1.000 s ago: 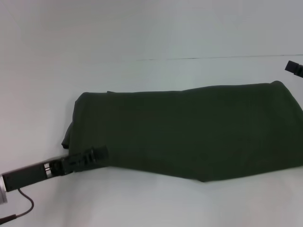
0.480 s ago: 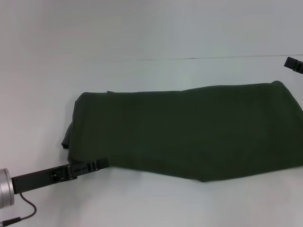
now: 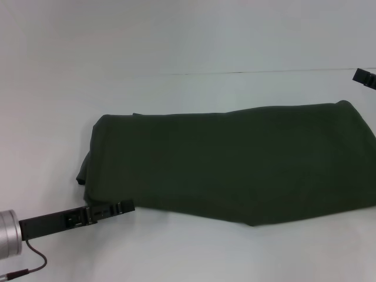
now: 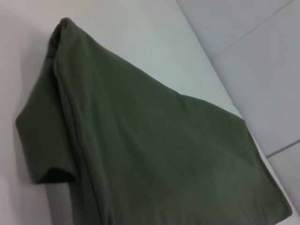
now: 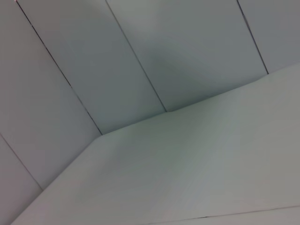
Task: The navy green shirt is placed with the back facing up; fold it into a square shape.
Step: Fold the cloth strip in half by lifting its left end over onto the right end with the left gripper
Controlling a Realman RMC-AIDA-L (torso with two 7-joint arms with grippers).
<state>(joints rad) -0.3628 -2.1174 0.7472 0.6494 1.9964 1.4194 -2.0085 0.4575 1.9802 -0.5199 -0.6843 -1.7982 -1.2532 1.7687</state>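
Presently the navy green shirt (image 3: pixel 229 161), a large plain dark olive-green short-sleeved garment of soft matte fabric, lies flat on the white table (image 3: pixel 188 252). It is folded lengthwise into a long band running across the table from left of centre to the right edge of the head view. Its far edge is fairly straight; its near edge sags toward the robot right of centre. At the left end a small flap of cloth sticks out past the main outline. The left wrist view shows the same shirt (image 4: pixel 154 154) with one short sleeve (image 4: pixel 44 145) tucked under a long fold ridge.

The left gripper (image 3: pixel 120 206), black and slender on a black arm with a silver cuff, sits low at the near left corner of the shirt, its tip just beside the cloth edge. It holds nothing visible; how far its fingers are parted cannot be told.

The right gripper (image 3: pixel 364 77) shows only as a black fragment at the far right edge, apart from the shirt, beyond its far right corner. Its opening cannot be told. The right wrist view shows only bare table and grey wall panels (image 5: pixel 93 61).
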